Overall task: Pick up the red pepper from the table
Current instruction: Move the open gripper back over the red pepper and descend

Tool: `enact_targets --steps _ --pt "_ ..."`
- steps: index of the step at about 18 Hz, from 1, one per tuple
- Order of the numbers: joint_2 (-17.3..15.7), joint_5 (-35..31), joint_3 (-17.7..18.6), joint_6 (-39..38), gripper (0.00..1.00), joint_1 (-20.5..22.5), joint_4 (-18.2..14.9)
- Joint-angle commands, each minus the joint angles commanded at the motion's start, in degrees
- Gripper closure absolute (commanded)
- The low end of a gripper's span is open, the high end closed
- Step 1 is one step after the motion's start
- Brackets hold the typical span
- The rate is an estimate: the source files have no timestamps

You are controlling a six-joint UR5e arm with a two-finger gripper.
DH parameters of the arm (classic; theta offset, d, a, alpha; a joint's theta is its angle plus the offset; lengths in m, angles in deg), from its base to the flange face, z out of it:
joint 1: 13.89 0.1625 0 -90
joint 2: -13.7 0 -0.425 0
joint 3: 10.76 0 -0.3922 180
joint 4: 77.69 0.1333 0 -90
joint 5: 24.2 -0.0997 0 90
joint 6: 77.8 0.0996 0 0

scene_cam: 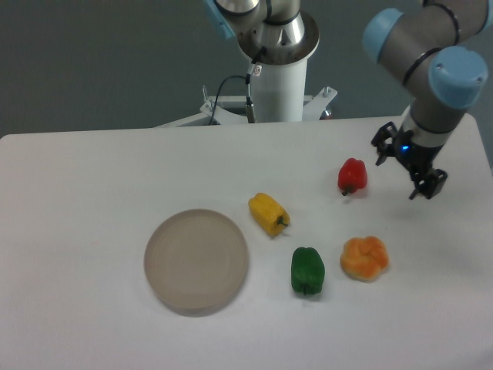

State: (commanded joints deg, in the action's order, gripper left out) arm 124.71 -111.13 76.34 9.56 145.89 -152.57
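Red pepper (353,175) on table (92,185); gripper (403,171) nearby, seemingly open, empty.

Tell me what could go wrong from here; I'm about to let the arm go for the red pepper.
1. The hand sits off to the side of the red pepper, not over it; closing in sideways might knock it away.
2. The pepper looks glossy and rounded, so the fingers could slip off.
3. A pushed pepper might roll toward the orange pepper.

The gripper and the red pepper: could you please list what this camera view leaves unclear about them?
- Gripper: small, dark and blurred, though the fingers are visibly open.
- Gripper's height above the table: a single view cannot settle it.
- Red pepper: its far side is hidden by its own body.
- Arm: cut off by the top edge.
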Motion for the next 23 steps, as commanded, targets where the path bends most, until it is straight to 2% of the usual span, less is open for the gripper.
enact_targets --steps 7,12,17,23 --pt "-0.26 0.26 3.25 -7.2 0.0 0.27 0.0" --pt "-2.54 0.44 10.88 -9.32 0.0 0.0 0.09" --pt "-2.99 0.52 13.8 -14.5 0.0 -1.57 0.35" --pt "-2.9 0.52 16.7 -16.35 0.0 -1.76 3.6"
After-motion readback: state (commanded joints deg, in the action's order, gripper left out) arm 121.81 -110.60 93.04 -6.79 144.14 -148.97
